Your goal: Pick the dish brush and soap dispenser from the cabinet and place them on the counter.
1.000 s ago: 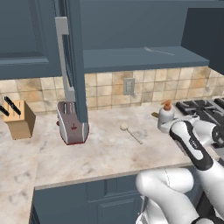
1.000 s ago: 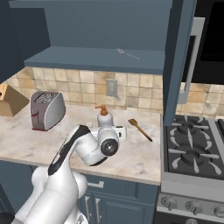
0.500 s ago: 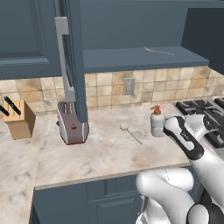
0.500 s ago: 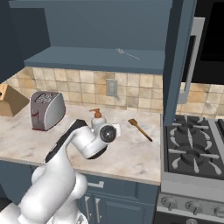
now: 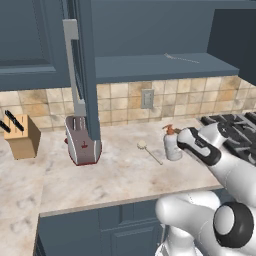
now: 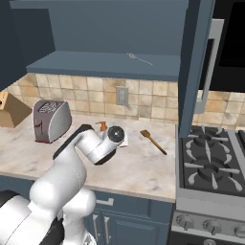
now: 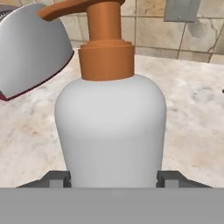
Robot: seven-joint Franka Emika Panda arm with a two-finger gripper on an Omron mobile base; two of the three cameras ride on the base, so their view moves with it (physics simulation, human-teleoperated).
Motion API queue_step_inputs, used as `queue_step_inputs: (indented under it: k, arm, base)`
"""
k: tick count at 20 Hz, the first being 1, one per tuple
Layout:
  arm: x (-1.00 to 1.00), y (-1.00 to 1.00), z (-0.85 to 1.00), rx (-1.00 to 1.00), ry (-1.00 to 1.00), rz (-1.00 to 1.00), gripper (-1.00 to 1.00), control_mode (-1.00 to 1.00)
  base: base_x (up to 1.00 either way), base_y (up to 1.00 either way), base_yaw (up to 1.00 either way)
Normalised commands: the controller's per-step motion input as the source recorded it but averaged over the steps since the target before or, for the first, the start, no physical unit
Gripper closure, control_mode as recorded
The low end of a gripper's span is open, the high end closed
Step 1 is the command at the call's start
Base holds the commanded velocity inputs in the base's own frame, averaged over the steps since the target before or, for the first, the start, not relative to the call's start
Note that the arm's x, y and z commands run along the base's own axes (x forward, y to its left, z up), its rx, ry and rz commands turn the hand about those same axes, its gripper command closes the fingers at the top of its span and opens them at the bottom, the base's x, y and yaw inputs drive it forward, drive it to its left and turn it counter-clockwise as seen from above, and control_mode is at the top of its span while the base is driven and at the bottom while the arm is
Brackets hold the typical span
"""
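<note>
Soap dispenser (image 7: 111, 127): located between the fingertips (image 7: 56, 179) of the gripper (image 7: 114, 178), white body pressed on both sides by the pads, orange pump top well above them. Clamped on the lower body, presumably because the widest and straightest section gives the flat pads the firmest seat and keeps the pump clear of contact.

Held upright, base at or just above the counter (image 5: 115, 175); cannot tell from any view whether the base is fully seated. Kept vertical so as to stand unaided once released.

Beyond the fingers and to one side: toaster (image 7: 30, 48), near the bottle but apart from it. Enough bare stone around the fingers for them to spread without striking anything.

Dish brush (image 5: 150, 152): flat on the counter just beside the gripped bottle, on the toaster side of the fingers, round head pointing toward the backsplash. Judged as already delivered.

Cabinet (image 5: 150, 67): well above the fingers, door swung wide, shelf carrying a grey fork (image 5: 182, 58).

Step in hand, as judged: setting down the second item. Confirm seating before spreading the fingers; withdraw straight back to avoid tipping the bottle or nudging the brush.
</note>
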Motion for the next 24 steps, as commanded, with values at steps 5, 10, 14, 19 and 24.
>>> queue_step_inputs:
  k: [5,10,14,19,24]
  arm:
    - [0.12,0.02,-0.48,0.0,-0.03,0.06,1.0,-1.0]
    - [0.08,0.0,-0.44,0.0,-0.06,0.04,1.0,-1.0]
    - [0.0,0.0,-0.39,0.0,-0.15,0.02,1.0,-1.0]
    - [0.0,-0.03,-0.41,0.0,-0.17,0.01,1.0,-1.0]
    - [0.0,-0.02,-0.34,0.0,-0.13,0.01,1.0,-1.0]
  base:
    - [0.0,0.0,0.0]
    - [0.0,0.0,0.0]
    - [0.0,0.0,0.0]
    - [0.0,0.0,0.0]
    - [0.0,0.0,0.0]
